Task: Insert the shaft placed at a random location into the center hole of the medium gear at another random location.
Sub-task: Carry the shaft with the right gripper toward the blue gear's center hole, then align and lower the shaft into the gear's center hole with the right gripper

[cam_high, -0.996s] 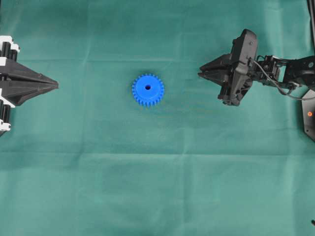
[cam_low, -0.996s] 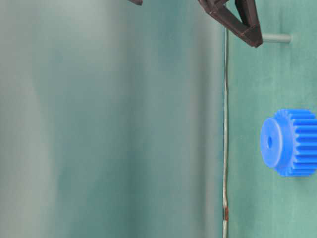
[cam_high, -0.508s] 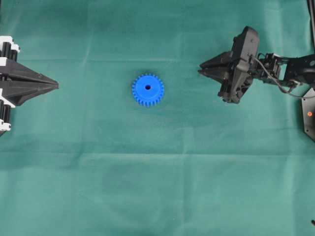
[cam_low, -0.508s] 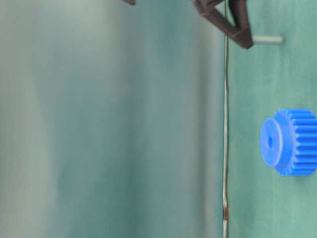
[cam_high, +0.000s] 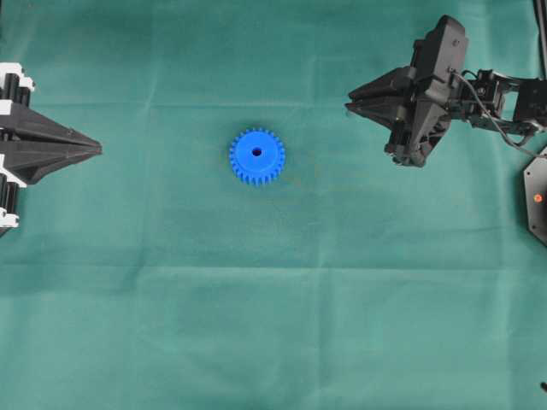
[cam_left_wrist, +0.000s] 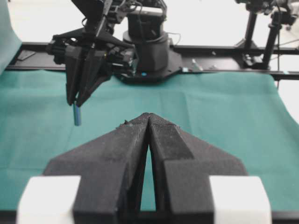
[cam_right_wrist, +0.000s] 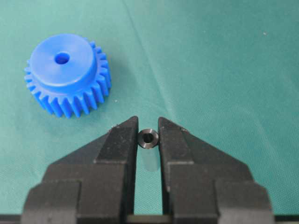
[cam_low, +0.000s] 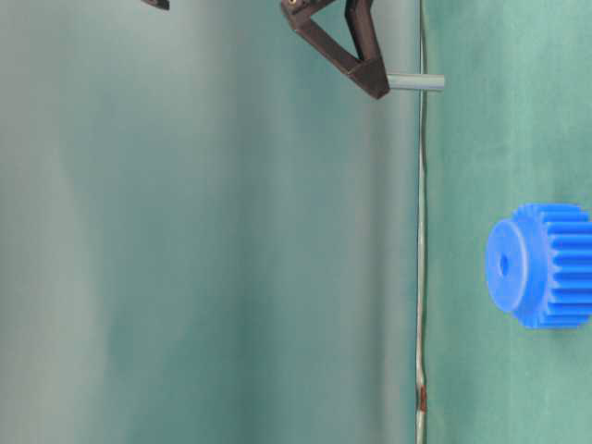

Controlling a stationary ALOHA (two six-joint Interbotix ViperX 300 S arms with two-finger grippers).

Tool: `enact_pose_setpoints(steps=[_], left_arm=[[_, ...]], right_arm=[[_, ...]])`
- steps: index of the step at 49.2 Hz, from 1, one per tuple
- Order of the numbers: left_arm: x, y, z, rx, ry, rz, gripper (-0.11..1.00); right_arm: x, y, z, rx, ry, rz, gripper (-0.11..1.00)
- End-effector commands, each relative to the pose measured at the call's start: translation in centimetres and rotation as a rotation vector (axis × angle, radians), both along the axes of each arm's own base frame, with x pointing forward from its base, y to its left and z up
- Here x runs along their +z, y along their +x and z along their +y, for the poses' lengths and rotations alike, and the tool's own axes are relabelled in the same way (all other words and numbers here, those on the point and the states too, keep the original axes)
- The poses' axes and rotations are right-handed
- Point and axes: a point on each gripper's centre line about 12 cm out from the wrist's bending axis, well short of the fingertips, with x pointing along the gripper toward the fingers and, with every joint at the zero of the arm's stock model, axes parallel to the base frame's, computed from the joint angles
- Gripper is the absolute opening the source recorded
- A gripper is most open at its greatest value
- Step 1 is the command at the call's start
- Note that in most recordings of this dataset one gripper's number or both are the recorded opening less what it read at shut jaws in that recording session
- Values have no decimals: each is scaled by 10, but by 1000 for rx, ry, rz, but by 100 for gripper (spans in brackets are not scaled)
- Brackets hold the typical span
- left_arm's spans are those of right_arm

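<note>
The blue medium gear lies flat on the green cloth at the middle, hub up, its center hole open. It also shows in the table-level view and the right wrist view. My right gripper is shut on the grey shaft and holds it above the cloth, well right of the gear. The shaft hangs from the fingertips in the table-level view and the left wrist view. My left gripper is shut and empty at the left edge, its tips together.
Green cloth covers the whole table. The right arm's base and a black part with an orange dot sit at the right edge. A black rail with stands runs behind the cloth's far edge.
My right gripper has risen off the cloth with the shaft in it and shifted slightly up in the overhead view. The gear and left gripper have not moved.
</note>
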Motion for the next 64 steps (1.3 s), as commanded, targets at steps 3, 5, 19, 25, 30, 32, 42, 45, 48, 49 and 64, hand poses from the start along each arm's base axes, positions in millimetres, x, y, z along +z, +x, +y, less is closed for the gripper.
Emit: enact_pose_setpoints(steps=[3, 5, 19, 25, 30, 32, 42, 45, 48, 49, 64], left_arm=[[7, 2, 1, 3, 5, -15, 0], [7, 2, 1, 4, 3, -17, 0], [6, 2, 2, 7, 3, -9, 0], [5, 2, 2, 9, 3, -6, 0], [5, 2, 2, 8, 3, -2, 0], [5, 2, 2, 8, 3, -2, 0], [5, 2, 2, 9, 3, 0, 0], [5, 2, 2, 11, 3, 2, 0], [4, 2, 2, 11, 3, 3, 0], [5, 2, 2, 11, 3, 2, 0], [4, 2, 2, 12, 3, 8, 0]], right_arm=[[12, 6, -3, -12, 3, -36, 13], [12, 7, -4, -13, 4, -38, 13], [15, 41, 0, 25, 2, -58, 13], [17, 63, 4, 49, 3, -63, 13], [20, 80, 8, 71, 1, -75, 13], [21, 87, 10, 80, -1, -81, 13], [26, 110, 20, 114, -4, -102, 13], [27, 115, 22, 122, -4, -106, 13], [27, 117, 24, 126, -5, -109, 13], [27, 118, 24, 128, -4, -108, 13], [16, 121, 26, 132, 1, -85, 13]])
